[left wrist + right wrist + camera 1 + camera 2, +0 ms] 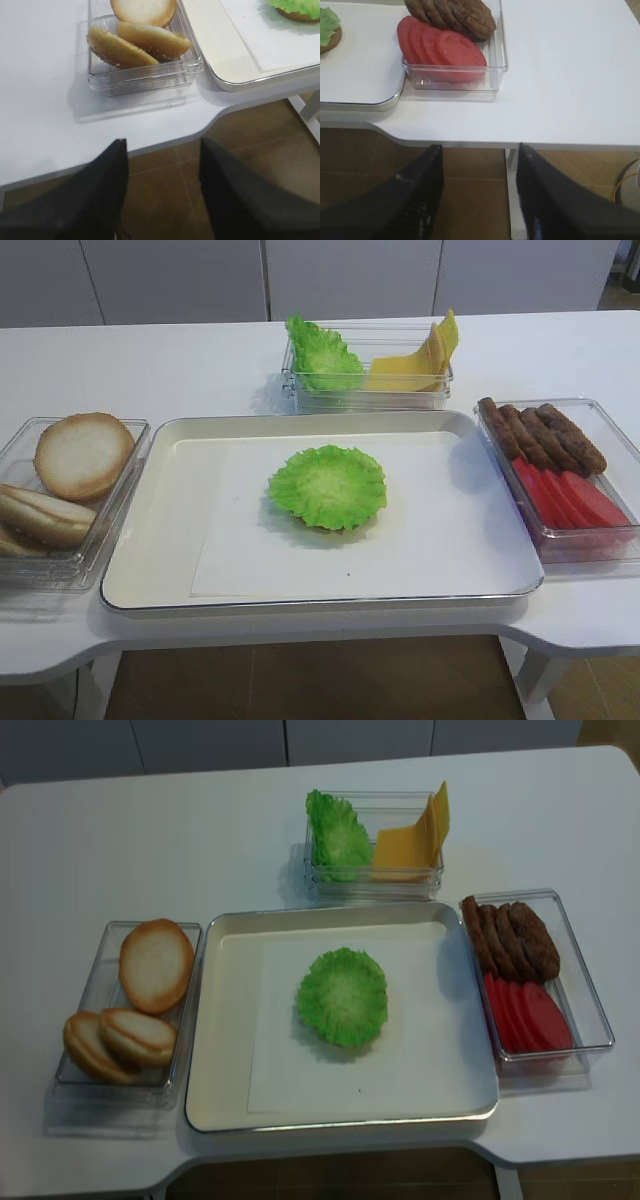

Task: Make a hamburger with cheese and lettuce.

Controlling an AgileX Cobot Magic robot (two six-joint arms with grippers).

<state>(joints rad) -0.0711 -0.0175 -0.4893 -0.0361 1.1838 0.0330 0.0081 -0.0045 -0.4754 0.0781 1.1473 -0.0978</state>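
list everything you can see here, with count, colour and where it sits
tray: one, cream, table centre
lettuce: one, green, on a bun at tray centre
spare lettuce: green, far bin, left side
cheese: yellow slices, far bin, right side
bun halves: three, golden-brown, left bin
patties: brown, right bin, far end
red slices: red, right bin, near end
left gripper: black fingers apart, empty, off the table's near edge
right gripper: black fingers apart, empty, off the table's near edge

On the white surface point(200, 365) stands a cream tray point(150, 540) with white paper point(440, 540). At the right, a clear box point(590, 1010) holds brown patties point(540, 435) far and red slices point(570, 500) near — overlapping.
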